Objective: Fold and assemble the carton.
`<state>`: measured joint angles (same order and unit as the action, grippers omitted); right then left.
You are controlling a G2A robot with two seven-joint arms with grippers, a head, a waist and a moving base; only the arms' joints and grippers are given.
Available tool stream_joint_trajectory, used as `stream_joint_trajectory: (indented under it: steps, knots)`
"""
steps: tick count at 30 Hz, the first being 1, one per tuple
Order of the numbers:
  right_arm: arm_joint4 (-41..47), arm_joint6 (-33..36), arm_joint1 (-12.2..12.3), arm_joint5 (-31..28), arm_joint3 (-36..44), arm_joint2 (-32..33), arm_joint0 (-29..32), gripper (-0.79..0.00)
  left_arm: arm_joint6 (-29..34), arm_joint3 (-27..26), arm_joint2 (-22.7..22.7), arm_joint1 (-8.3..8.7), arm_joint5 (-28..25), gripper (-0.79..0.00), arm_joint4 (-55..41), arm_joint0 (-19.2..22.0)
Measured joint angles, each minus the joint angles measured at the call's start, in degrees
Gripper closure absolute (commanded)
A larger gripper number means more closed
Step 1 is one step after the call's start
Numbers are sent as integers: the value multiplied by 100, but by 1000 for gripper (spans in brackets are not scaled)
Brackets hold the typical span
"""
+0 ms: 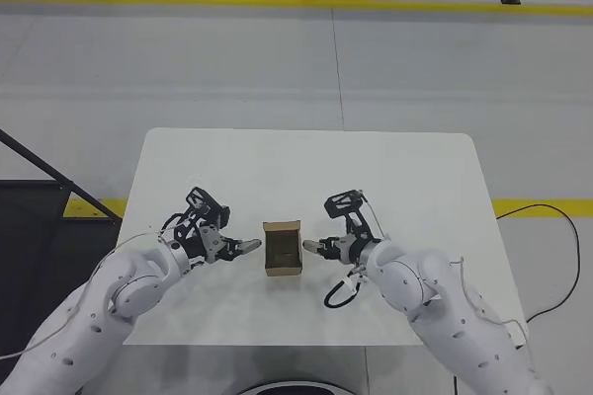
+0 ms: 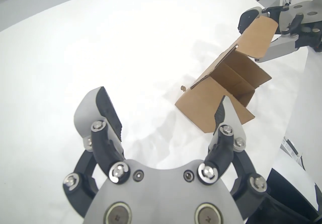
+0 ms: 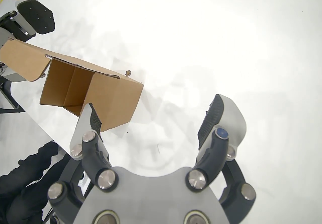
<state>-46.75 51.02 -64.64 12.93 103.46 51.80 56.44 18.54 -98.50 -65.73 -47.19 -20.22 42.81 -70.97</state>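
A small brown carton [image 1: 282, 250] stands on the white table [image 1: 306, 168] near its front middle, top open, inner flaps folded into the bottom. In the left wrist view the carton [image 2: 226, 81] has one side flap standing up near each arm. My left gripper [image 1: 245, 246] is open just beside its left side; one finger [image 2: 224, 114] overlaps the near flap. My right gripper [image 1: 316, 247] is open close to the opposite side, one finger [image 3: 89, 115] in front of the carton [image 3: 110, 89]. Neither holds anything.
A tiny brown scrap [image 2: 183, 88] lies on the table beside the carton. The table's front edge runs just behind both wrists. A black stand [image 1: 30, 158] and dark mat sit off the table's left side, and a cable [image 1: 563, 247] lies on the floor to the right.
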Motion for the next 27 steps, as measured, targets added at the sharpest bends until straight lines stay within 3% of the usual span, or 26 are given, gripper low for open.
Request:
stream_joint_trajectory:
  steps: [27]
  knots:
    - [-646, 499, -333, 256, -267, -626, -465, -785, 483, 149, 449, -287, 61, -785, 359, 411]
